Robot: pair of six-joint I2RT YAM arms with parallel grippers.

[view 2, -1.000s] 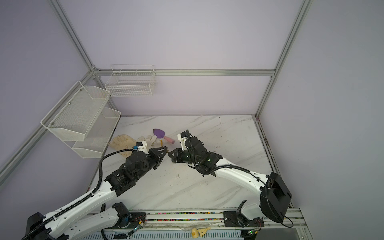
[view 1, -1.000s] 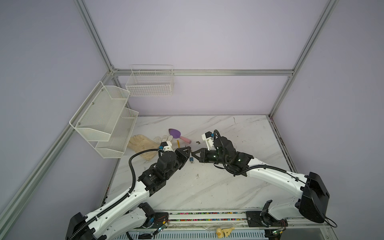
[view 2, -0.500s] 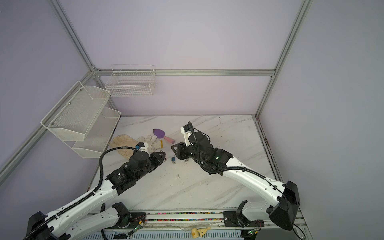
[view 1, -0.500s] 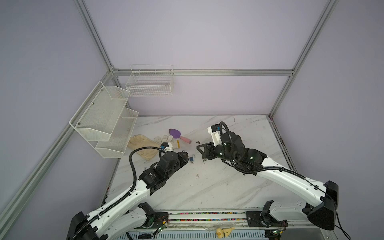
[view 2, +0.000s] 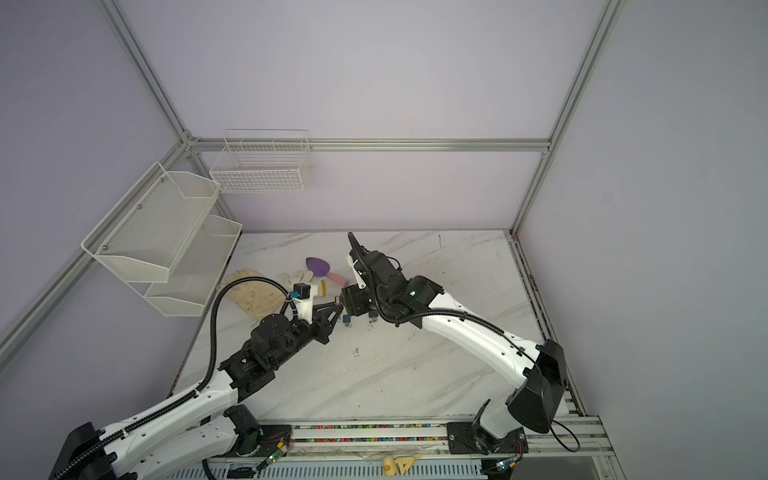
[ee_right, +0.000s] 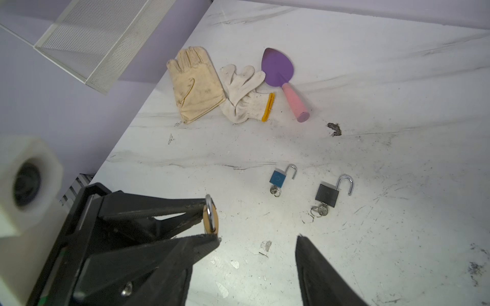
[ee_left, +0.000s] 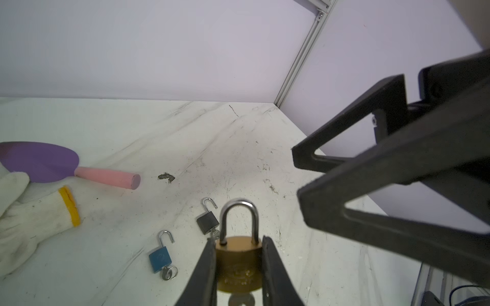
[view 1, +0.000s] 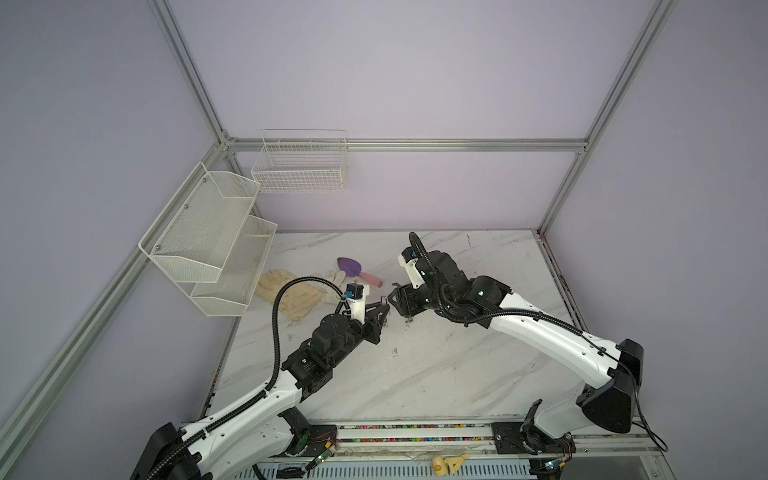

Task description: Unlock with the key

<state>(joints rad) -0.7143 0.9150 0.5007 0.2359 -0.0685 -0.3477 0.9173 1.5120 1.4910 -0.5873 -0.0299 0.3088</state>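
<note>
Left gripper clamps brass padlock, shackle shut, key seemingly in keyhole. Right gripper wide, empty. Next, probably: pinch key head, turn.

Left claw holding a small padlock, right claw just beside it, purple trowel and gloves behind

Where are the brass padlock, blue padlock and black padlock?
brass padlock (ee_left: 238, 261): left wrist view, centre of its body.
blue padlock (ee_right: 277, 178): right wrist view, centre of its blue body.
black padlock (ee_right: 327, 195): right wrist view, centre of its black body.
</note>
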